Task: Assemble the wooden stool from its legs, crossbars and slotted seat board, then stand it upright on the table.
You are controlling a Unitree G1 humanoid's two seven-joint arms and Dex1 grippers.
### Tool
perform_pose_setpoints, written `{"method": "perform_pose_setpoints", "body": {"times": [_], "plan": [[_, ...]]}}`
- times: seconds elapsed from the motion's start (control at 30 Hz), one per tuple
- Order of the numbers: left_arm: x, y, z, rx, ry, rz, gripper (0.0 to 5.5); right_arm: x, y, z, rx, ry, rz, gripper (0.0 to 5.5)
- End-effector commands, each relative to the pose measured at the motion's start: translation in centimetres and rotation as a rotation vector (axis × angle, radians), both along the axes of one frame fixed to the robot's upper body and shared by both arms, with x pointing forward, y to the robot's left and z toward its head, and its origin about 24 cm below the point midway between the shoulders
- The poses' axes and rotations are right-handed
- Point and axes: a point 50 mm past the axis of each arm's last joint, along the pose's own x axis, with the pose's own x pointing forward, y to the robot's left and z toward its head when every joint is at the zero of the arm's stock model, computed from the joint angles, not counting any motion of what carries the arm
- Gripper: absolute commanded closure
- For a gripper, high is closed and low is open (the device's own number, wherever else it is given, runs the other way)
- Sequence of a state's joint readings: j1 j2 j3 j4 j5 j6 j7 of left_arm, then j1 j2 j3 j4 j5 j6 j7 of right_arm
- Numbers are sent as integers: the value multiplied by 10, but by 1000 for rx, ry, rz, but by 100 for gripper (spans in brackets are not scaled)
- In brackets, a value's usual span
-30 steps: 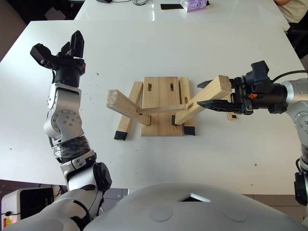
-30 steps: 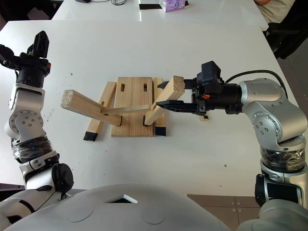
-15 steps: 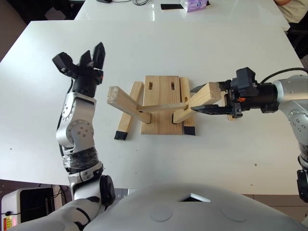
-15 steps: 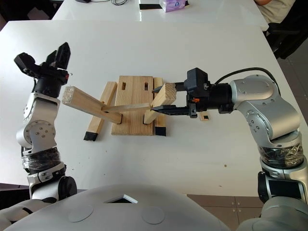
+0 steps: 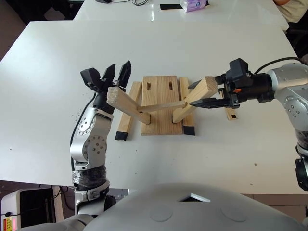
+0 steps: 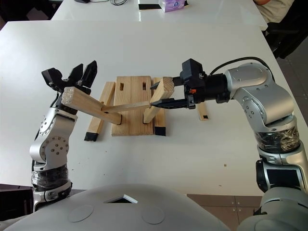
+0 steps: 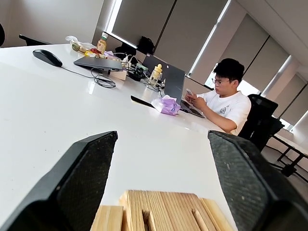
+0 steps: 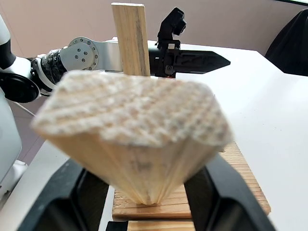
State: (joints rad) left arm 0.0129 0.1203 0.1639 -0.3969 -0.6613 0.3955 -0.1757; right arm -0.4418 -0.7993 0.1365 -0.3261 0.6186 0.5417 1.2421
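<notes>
**Fig. — One-arm hold, mid-assembly**

Centre of desk (image 5: 192,53): slotted seat board (image 5: 161,122) lies flat, slots up, w/ a loose leg (image 5: 124,126) along its left edge & a second loose leg (image 5: 184,89) along its right. Raised over it: a left leg (image 5: 127,103) & a right leg (image 5: 199,96) joined by a thin crossbar (image 5: 161,106).

R gripper (image 5: 204,95): fingers clamped on the right leg's top end. L gripper (image 5: 119,72): fingers spread wide, nothing between them.

Handling (est.): wood is stiff & light, but the joints are prob. push-fit and may twist loose. Grip legs across flat faces nr the ends, not the crossbar.
</notes>
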Motion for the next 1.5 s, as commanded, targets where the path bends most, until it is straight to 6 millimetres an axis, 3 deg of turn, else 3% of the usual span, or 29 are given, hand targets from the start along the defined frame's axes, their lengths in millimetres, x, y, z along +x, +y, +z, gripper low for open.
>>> {"method": "perform_pose_setpoints", "body": {"times": [0.03,0.2,0.33,0.43,0.53,0.6,0.67,0.77,0.93,1.03,1.1,1.2,1.5], "plan": [[-1,-10,1,57,-10,7,199,-6,2,9,-40,-50,-13,346],[-2,-23,-2,160,-7,-9,199,-9,11,16,-16,-47,9,346],[1,-36,-3,175,-16,-42,199,-9,15,5,-33,-1,-18,346],[8,-17,-1,140,-12,56,199,-6,8,-5,-71,13,-75,346],[14,29,16,45,-38,282,199,-4,3,-4,-69,11,-112,346],[15,52,36,13,-78,373,199,-4,3,-4,-66,12,-123,346],[15,58,62,23,-146,389,199,-5,2,-4,-63,14,-135,346],[6,44,97,47,-244,303,199,-6,4,-5,-59,15,-149,346],[-41,-22,154,-65,-498,-234,270,-6,4,-4,-55,19,-168,346],[-58,-41,167,-138,-527,-413,313,-6,3,-6,-56,24,-175,346],[-62,-52,163,-118,-458,-465,354,-6,3,-6,-56,26,-177,346],[-58,-63,137,-53,-222,-475,407,-5,4,-7,-58,29,-180,346],[-64,-70,85,74,221,-521,412,-3,4,-8,-52,29,-209,346]]}}
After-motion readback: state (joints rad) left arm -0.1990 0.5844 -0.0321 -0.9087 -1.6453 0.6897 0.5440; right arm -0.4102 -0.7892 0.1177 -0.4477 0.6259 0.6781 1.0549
